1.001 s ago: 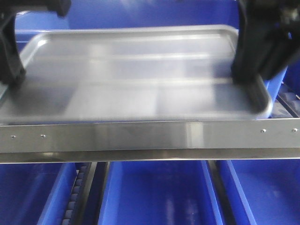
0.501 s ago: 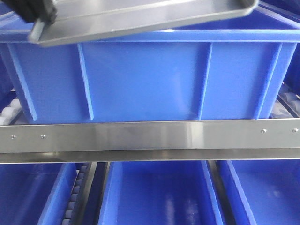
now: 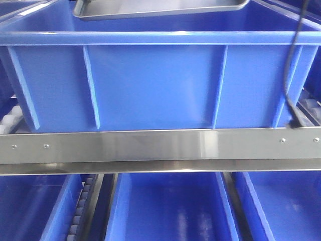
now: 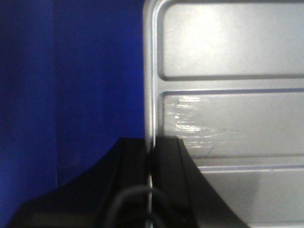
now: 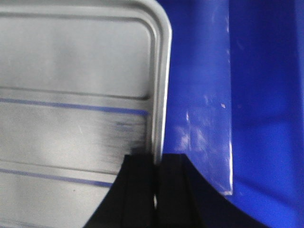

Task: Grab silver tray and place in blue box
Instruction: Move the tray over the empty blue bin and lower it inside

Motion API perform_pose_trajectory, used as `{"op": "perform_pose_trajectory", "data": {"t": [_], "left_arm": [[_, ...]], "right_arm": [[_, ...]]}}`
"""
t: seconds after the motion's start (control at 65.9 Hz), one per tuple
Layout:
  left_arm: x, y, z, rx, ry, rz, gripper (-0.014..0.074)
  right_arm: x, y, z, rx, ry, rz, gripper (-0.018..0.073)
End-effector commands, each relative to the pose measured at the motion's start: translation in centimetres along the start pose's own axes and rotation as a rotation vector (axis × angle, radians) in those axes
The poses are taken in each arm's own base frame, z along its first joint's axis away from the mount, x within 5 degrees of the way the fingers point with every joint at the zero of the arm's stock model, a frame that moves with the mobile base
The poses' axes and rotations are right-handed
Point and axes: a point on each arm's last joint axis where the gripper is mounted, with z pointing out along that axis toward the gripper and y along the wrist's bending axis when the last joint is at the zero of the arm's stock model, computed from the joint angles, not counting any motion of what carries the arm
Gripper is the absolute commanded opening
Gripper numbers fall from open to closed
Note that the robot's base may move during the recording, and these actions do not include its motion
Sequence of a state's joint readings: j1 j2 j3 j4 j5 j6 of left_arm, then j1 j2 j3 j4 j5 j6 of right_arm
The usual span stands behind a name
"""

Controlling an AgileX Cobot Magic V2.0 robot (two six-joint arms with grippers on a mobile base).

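The front view takes in the whole near wall of the box [image 3: 155, 85], ribbed and sitting on a shelf behind a steel rail [image 3: 160, 145], with more blue bins [image 3: 165, 206] on the level below and a black cable [image 3: 291, 75] hanging down on the right. There the tray [image 3: 160, 9] is only a thin silver strip at the top edge, cut off by the frame. It hangs over the box's open top, above the near rim, its long axis running left to right and its left end a little lower. Only the wrist views show the grip. The left fingers [image 4: 133, 161] pinch the rim of the tray's left short end, with the box's blue inside beside it. The right fingers [image 5: 140, 175] pinch the rim of the right short end in the same way, again with blue plastic just beyond. Both wrist views look down into the tray's base, where the two ribs run away from the held edge along the tray's length. Each shows one end only, and the far corners are out of frame. The fingertips are dark and blurred.
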State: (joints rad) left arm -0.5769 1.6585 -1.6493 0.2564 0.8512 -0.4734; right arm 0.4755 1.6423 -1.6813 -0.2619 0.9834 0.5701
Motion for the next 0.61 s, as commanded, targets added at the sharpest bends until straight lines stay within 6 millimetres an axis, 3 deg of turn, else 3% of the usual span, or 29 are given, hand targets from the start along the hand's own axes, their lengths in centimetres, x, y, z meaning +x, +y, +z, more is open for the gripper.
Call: {"op": "perform_pose_trajectory", "data": {"t": [0.0, 0.228, 0.592], "left_arm": [[-3.0, -1.7, -2.0, 0.202, -0.206, -0.103, -0.0014], [-3.5, -1.0, 0.3, 0.203, -0.240, -0.135, -0.0014], [-3.3, -1.0, 0.7, 0.197, -0.225, -0.134, -0.0014]], "right_arm": [[-2.8, 2.1, -1.8, -0.229, -0.177, 0.076, 0.0056], [-3.2, 1.6, 1.8, -0.187, -0.141, 0.091, 0.0056], [-3.2, 1.6, 2.0, -0.189, -0.143, 0.091, 0.0057]]}}
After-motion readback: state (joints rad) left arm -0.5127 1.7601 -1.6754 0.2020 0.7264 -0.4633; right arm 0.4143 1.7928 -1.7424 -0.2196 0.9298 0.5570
